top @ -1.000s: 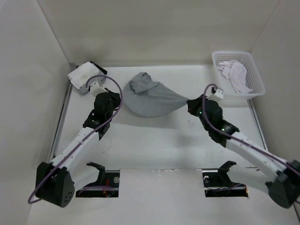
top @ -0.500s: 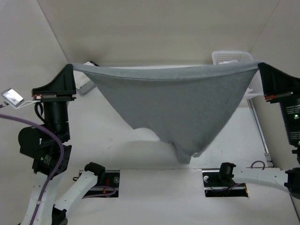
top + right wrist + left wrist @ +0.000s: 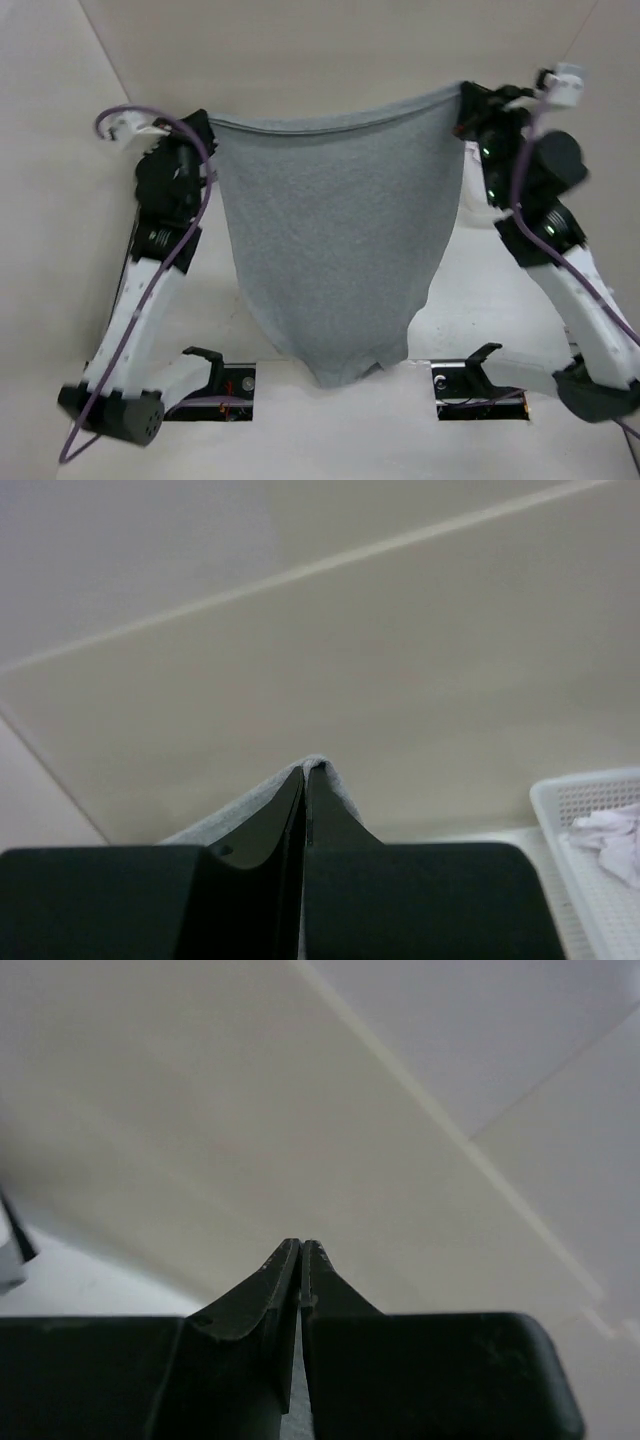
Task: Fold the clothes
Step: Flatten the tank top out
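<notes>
**Item 1, grey T-shirt (image 3: 330, 250).** It hangs in the air between my two arms. Its top edge is stretched almost level from one claw to the other. The body tapers to a bunched point that dangles above the near edge of the table (image 3: 470, 300), between the arm bases. I judge it is held this high so that its own weight pulls the cloth open and flat before I lay it down to fold.

**Item 2, left gripper (image 3: 205, 128).** It sits high at the upper left, pinched tight on the shirt's left top corner. My left wrist camera shows the fingertips (image 3: 280, 1272) almost meeting. I can hardly make out the fabric there.

**Item 3, right gripper (image 3: 466, 100).** It sits high at the upper right, a little above the other, and is clamped on the opposite corner. On the right wrist view a rim of grey knit wraps over the closed tips.

**Item 4, mesh basket (image 3: 590, 800) with white garment (image 3: 612, 842).** Both show at the lower right of the right wrist view. They are no part of this job.

**Item 5, outlook.** Folding proper is not yet begun. Next I expect to lower both corners together, keeping the edge taut. The pinch on each corner is thin, so a slip is the risk.
</notes>
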Robot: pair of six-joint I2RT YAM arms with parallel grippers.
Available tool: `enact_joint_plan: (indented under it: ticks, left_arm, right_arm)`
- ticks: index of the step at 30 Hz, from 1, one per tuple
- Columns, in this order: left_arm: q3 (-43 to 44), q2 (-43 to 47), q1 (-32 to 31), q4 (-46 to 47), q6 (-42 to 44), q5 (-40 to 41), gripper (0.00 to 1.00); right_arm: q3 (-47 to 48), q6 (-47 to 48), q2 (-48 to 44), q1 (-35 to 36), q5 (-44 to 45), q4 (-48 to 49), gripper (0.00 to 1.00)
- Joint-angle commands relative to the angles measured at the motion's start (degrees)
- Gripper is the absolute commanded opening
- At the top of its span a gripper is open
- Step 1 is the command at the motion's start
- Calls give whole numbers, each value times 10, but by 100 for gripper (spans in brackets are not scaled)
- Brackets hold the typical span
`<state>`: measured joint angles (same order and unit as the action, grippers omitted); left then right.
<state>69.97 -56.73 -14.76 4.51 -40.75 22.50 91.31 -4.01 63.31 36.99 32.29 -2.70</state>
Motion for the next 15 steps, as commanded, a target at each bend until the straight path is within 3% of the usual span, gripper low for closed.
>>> enact_joint_plan:
  ticks: [1, 3, 7, 15]
  left_arm:
    - [3, -109, 29, 13, -17, -19, 2]
    - [65, -180, 46, 6, -19, -39, 2]
    - [206, -269, 74, -23, -23, -83, 2]
    - [368, -286, 107, -35, 2, -116, 2]
  right_arm:
    - [12, -147, 102, -120, -199, -26, 0]
    - [80, -175, 187, -164, -252, -41, 0]
    - [269, -180, 308, -199, -269, -112, 0]
    - [546, -172, 365, -209, -288, -192, 0]
